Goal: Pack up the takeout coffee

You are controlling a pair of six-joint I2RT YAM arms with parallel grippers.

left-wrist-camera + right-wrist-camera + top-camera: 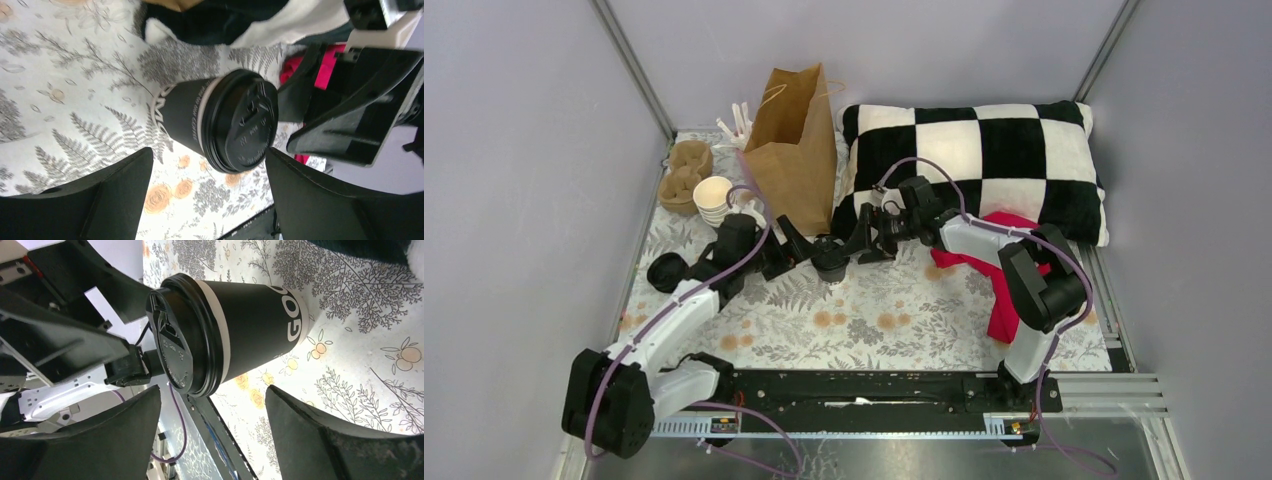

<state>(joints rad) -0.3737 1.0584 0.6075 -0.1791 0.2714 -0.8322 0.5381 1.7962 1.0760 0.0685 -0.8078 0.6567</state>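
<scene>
Coffee (829, 262) stands upright, lid on, on your tabletop (874, 330) between the two tools. The left tool (799, 250) is just to its left and the right tool (859, 243) just to its right, both spread wide and gripping nothing. Both arms reach low toward each other. Behind them a paper bag (796, 150) stands upright, its inside hidden from you. Stacked lidless cups (712, 197) sit beside it.

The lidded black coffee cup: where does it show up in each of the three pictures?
Top external: lidded black coffee cup, centre of the picture.
Left wrist: cup in the middle, lid toward the right.
Right wrist: cup upper middle, lid toward the left.
Shared landmark: the fern-printed tablecloth beneath it.
</scene>
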